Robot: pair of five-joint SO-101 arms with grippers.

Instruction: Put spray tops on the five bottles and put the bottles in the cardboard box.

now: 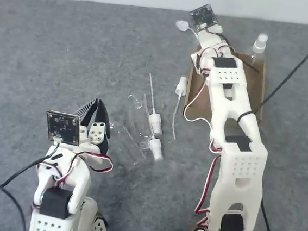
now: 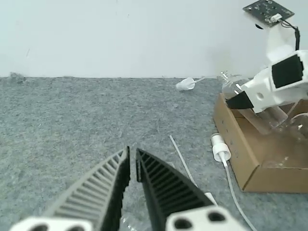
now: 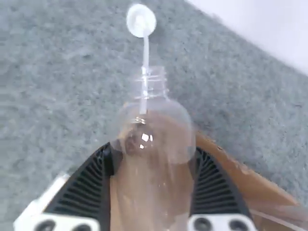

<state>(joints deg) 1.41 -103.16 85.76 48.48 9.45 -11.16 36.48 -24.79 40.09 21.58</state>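
My right gripper [image 3: 151, 155] is shut on a clear bottle [image 3: 153, 130] held over the far-left corner of the cardboard box [image 1: 259, 85]. A white spray top [image 3: 141, 20] sits loose, its head off the neck and its tube down inside the bottle. My left gripper [image 1: 98, 103] is shut and holds nothing. It hovers over the carpet beside clear bottles [image 1: 129, 137] lying on their sides. Two spray tops [image 1: 156, 122] lie by those bottles and a third [image 1: 181, 86] lies against the box's left wall. A capped bottle [image 1: 258, 46] stands in the box's far corner.
Grey carpet covers the table, with open room to the left and far left. A thin black cable [image 1: 286, 80] crosses the right side of the box. The right arm's white body [image 1: 228, 95] stretches over the box.
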